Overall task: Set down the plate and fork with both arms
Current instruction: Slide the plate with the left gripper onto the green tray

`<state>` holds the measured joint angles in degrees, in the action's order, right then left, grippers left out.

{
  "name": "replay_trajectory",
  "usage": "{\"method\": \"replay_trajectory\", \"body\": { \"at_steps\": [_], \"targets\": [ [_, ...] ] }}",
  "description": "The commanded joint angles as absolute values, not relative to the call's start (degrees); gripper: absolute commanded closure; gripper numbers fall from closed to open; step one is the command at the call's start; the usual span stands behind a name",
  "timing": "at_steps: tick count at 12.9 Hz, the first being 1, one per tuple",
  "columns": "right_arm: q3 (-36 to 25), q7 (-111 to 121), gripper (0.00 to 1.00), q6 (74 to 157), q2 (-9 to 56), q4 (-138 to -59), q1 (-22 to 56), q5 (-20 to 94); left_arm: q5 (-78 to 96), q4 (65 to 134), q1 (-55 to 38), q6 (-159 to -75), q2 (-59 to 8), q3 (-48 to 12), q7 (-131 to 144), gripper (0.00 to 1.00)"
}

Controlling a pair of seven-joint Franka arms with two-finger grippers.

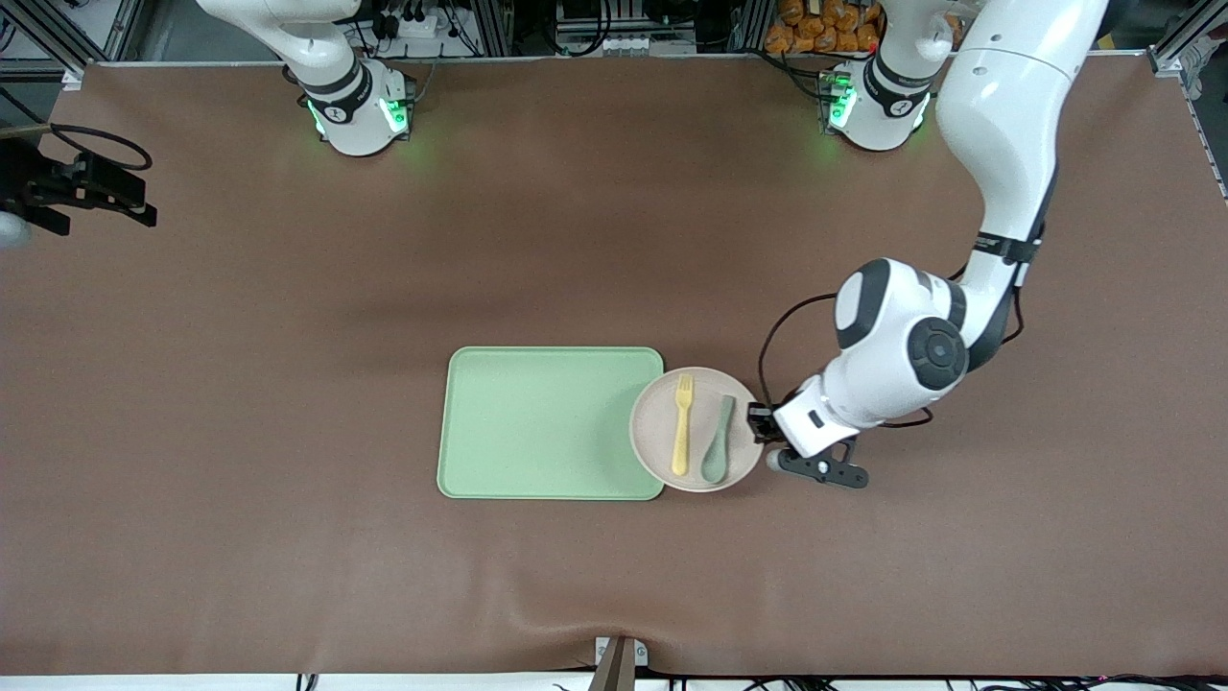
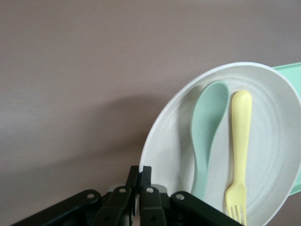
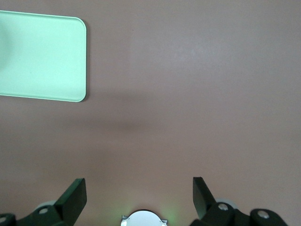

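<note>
Left gripper (image 1: 763,422) clamped on plate (image 1: 662,451) rim, overlapping tray (image 1: 537,422); fork (image 1: 682,424) aboard; right gripper (image 3: 139,197) released, waiting.

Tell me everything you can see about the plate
The plate is round, shallow and pale beige-pink, with a speckled matte look like plastic. It sits at the green tray's end toward the left arm, its rim overlapping the tray's edge. A yellow fork and a teal spoon lie on it side by side. The left gripper is shut on the rim on the side away from the tray.
</note>
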<state>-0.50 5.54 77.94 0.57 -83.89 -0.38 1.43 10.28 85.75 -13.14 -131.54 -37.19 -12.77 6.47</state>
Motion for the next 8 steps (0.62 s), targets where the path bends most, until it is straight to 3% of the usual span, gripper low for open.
{"method": "replay_trajectory", "body": {
  "at_steps": [1,8],
  "targets": [
    [-0.4,5.0,0.00,77.6,0.4,-84.0,-0.4,1.7,10.6,79.2,-17.5,-129.7,-41.1,-11.9,12.2,1.00],
    [-0.4,5.0,0.00,77.3,0.4,-84.0,-0.4,1.7,10.8,74.1,-27.8,-131.1,-46.8,-6.7,17.7,1.00]
  ]
}}
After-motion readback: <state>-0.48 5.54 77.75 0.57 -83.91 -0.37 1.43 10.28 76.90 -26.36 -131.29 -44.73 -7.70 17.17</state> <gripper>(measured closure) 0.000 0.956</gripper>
